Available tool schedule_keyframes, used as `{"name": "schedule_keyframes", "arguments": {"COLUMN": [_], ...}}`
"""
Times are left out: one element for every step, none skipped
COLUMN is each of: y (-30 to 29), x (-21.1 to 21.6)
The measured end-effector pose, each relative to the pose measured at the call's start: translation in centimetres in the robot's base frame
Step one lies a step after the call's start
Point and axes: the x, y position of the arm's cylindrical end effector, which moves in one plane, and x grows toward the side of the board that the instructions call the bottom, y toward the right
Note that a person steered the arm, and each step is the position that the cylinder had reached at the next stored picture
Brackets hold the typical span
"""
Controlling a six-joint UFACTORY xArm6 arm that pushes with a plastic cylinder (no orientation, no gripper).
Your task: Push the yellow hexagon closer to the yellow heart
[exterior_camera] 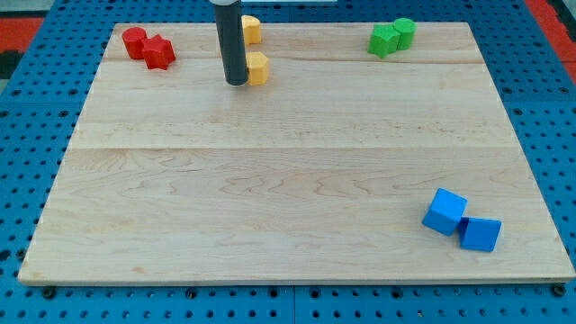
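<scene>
1. Pushing well here means keeping my tip [237,82] square behind the hexagon [258,68] and driving it toward the view's top, where the heart [251,29] sits at the board's [270,198] far edge.
2. My tip stands on the board just at the view's left of the hexagon, touching it or nearly so; I cannot tell which. It is a plain rod with nothing to open or close, and it holds nothing.
3. From this side a straight push would send the hexagon to the view's right, not toward the heart. I judge the tip should first come round to the hexagon's lower side, then push upward.
4. The two yellow blocks are near each other but apart, with a strip of bare wood between them. The rod partly hides the heart's left side.
5. A slow, centred push seems best; an off-centre one could spin the hexagon past the heart or off the top edge.
6. No containers show. The board carries only blocks: two red [148,47] at top left, two green [392,37] at top right, two blue [462,223] at bottom right, all well apart from the work.
</scene>
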Motion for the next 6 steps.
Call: {"name": "schedule_keyframes", "arguments": {"y": [0.7, 2.5, 2.3, 2.1, 2.2, -1.1], "x": [0.8, 0.7, -2.9, -6.3, -3.5, -2.7]}}
